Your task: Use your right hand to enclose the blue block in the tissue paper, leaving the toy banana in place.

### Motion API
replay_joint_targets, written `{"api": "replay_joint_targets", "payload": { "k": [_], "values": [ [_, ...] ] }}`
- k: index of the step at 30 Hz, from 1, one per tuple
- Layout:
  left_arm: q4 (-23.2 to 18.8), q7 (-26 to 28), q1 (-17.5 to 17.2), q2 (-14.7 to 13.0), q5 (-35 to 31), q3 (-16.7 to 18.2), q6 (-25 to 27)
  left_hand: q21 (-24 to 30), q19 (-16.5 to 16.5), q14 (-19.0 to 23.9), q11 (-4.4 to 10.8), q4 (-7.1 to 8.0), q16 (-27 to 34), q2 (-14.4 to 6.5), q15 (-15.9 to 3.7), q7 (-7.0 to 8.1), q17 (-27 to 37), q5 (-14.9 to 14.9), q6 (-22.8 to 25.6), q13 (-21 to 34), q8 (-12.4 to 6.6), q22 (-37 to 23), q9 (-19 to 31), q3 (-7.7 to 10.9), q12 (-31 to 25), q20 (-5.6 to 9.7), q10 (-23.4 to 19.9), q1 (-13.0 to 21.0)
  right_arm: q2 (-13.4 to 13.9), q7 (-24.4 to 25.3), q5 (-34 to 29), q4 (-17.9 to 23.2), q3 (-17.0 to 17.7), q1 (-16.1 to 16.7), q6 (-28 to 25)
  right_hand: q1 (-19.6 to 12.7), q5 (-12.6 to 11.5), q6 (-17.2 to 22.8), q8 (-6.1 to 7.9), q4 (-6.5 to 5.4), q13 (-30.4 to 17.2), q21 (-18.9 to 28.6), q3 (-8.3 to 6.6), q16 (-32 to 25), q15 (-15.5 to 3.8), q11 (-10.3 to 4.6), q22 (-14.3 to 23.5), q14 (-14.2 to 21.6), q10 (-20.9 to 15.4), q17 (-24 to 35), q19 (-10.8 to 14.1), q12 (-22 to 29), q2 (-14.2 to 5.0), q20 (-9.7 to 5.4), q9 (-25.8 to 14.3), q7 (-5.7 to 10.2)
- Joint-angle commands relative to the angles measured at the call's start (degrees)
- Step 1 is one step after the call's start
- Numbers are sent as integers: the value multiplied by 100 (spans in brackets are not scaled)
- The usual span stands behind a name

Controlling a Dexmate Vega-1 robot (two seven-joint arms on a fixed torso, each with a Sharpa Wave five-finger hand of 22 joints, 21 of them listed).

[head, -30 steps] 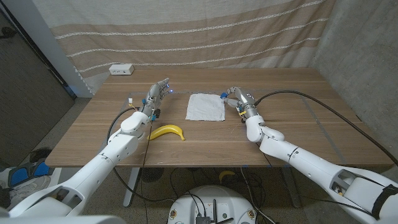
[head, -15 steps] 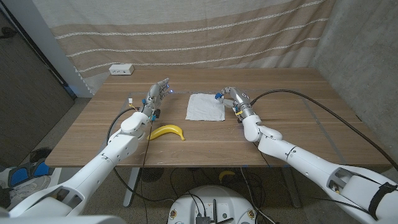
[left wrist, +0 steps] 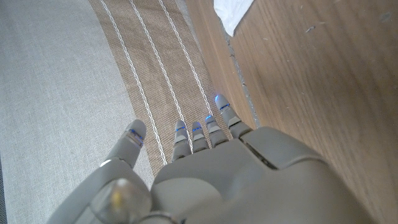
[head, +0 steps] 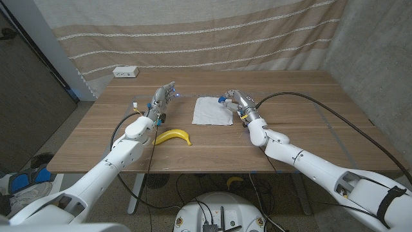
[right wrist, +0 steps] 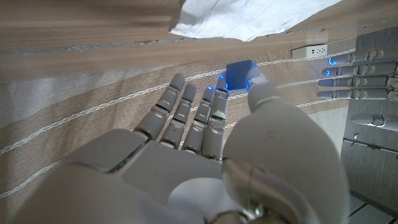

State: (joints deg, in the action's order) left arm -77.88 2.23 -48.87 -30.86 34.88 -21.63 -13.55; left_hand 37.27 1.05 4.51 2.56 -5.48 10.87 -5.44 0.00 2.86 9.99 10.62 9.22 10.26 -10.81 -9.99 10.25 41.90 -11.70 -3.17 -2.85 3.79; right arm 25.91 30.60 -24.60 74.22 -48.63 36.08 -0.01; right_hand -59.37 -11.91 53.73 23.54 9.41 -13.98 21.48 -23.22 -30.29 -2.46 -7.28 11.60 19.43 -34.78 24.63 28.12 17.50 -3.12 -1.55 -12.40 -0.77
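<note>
Since a second ago the right hand [head: 233, 102] has carried the blue block [head: 222, 99] leftward, from beside the tissue [head: 213, 110] to over its far-right corner. It pinches the block between thumb and fingertips [right wrist: 222, 84], the block sitting at the very tips, above the paper. The block looks small, light and stiff, best held by opposite faces; the tissue is soft and limp, best lifted by a corner. The left hand [head: 162, 98] waits with fingers apart, the banana [head: 174, 136] just on its near side.
</note>
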Motion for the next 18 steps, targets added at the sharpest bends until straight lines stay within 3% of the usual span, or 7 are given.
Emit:
{"api": "replay_joint_targets", "payload": {
  "k": [1,18],
  "values": [
    [-26,4,-30,-12,5,19,-15,-15,15,40,5,-38,36,-209,10,2,26,-22,45,25,8,-16,16,21,23,-47,-31,-52,-133,-119,3,-232,-93,-144,215,-216,-27,284,23,-19,-33,38,42,25,-911,2,14,-41,7,31,-27,-4,-206,-22,-26,322],
    [41,-50,15,-1,8,10,-37,-42,23,99,9,-47,49,-208,10,4,29,-22,45,25,9,-16,16,27,28,-53,-20,-62,-382,-310,50,-832,-299,-438,430,-211,-37,260,18,-27,-44,59,74,47,-915,15,14,-44,-2,31,-49,-11,-227,-15,-27,307]
  ]
}}
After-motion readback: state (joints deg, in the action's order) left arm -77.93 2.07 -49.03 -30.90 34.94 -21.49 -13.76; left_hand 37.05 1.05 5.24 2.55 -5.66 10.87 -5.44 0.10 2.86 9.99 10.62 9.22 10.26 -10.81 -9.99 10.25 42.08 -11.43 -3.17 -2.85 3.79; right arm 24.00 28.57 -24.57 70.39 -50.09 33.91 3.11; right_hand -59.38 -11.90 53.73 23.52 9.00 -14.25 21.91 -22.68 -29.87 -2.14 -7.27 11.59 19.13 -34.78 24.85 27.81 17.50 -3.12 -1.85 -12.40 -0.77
